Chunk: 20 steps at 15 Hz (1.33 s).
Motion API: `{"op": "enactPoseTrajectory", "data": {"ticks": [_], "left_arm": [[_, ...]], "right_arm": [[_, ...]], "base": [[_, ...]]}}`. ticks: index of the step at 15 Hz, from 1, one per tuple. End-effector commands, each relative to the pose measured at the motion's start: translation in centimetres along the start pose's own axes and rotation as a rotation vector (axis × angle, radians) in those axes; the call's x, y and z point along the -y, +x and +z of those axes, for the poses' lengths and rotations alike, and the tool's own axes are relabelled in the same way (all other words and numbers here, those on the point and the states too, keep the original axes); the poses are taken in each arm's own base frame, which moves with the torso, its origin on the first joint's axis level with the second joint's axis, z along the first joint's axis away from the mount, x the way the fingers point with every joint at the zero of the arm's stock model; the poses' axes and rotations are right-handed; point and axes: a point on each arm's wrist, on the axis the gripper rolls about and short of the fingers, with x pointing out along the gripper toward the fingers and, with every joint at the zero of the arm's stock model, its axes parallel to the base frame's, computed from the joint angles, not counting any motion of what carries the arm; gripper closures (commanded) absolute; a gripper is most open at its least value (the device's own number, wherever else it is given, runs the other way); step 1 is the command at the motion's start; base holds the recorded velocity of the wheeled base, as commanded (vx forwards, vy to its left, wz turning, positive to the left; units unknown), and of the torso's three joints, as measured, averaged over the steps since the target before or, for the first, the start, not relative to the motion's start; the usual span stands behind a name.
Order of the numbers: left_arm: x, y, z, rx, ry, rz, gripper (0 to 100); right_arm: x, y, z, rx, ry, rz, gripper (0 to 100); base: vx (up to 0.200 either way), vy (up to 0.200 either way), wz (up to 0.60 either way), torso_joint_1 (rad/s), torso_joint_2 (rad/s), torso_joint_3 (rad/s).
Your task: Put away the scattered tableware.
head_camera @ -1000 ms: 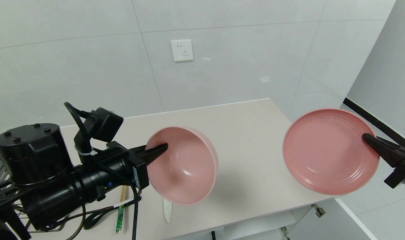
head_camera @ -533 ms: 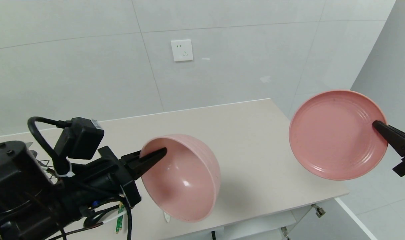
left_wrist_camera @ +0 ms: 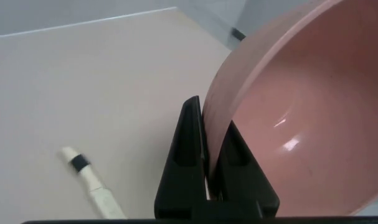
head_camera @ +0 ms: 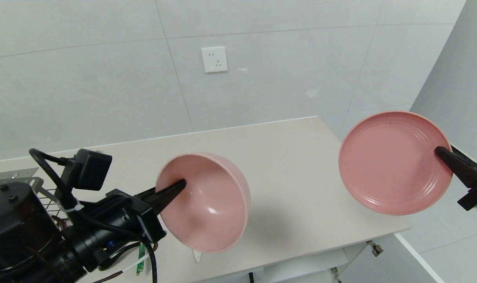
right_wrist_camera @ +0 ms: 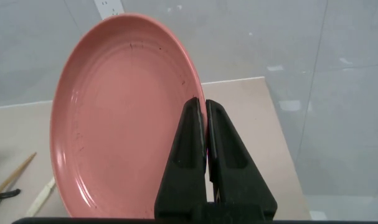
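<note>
You've got the pink bowl (head_camera: pixel 205 202) tipped on edge above the counter (head_camera: pixel 293 165) at 7 o'clock, with the left gripper (head_camera: pixel 180 183) clamped on its rim. At 3 o'clock, the pink plate (head_camera: pixel 393 163) is held up on edge, its rim pinched by the right gripper (head_camera: pixel 439 150).

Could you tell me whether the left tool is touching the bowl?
Touching: the left wrist view shows the left tool clamped on the bowl rim.

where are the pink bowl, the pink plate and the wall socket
pink bowl (head_camera: pixel 205 202), head view, inner bottom
pink plate (head_camera: pixel 393 163), head view, centre of its face
wall socket (head_camera: pixel 214 59), head view, middle of its cover
</note>
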Motion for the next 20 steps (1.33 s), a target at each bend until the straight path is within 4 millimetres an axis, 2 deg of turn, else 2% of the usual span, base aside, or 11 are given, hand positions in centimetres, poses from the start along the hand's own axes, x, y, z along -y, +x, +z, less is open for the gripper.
{"op": "enactPoseTrajectory", "data": {"ticks": [1,3,8,10,13,15,20], "left_arm": [[0.6,-0.8,-0.8,0.012,-0.015,0.064,100],[0.7,-1.0,-0.1,0.103,-0.020,0.088,100],[0.5,-2.4,-0.8,0.176,-0.013,0.068,100],[0.4,-1.9,-1.4,0.158,0.047,0.079,100],[-0.1,-0.5,-3.3,0.082,0.061,0.106,100],[-0.3,-0.4,-3.5,0.077,0.062,0.128,100],[-0.2,-1.0,-3.2,0.091,0.069,0.122,100]], "right_arm": [[-0.2,0.2,-0.3,-0.015,-0.033,0.017,100],[-0.8,0.2,-0.6,-0.025,-0.032,0.051,100],[-0.7,0.6,-1.2,-0.057,-0.042,0.048,100],[-0.6,0.6,-1.4,-0.066,-0.040,0.047,100],[-0.7,0.5,-1.2,-0.057,-0.042,0.048,100],[-0.7,0.5,-1.2,-0.054,-0.043,0.048,100],[-0.8,0.3,-1.1,-0.050,-0.043,0.053,100]], "base": [[0.000,0.000,0.00,0.000,0.00,0.000],[0.000,0.000,0.00,0.000,0.00,0.000],[0.000,0.000,0.00,0.000,0.00,0.000],[0.000,0.000,0.00,0.000,0.00,0.000],[-0.067,0.000,0.00,0.001,0.00,0.001],[-0.200,0.000,0.00,0.007,0.00,0.000],[0.000,0.000,0.00,0.000,0.00,0.000]]}}
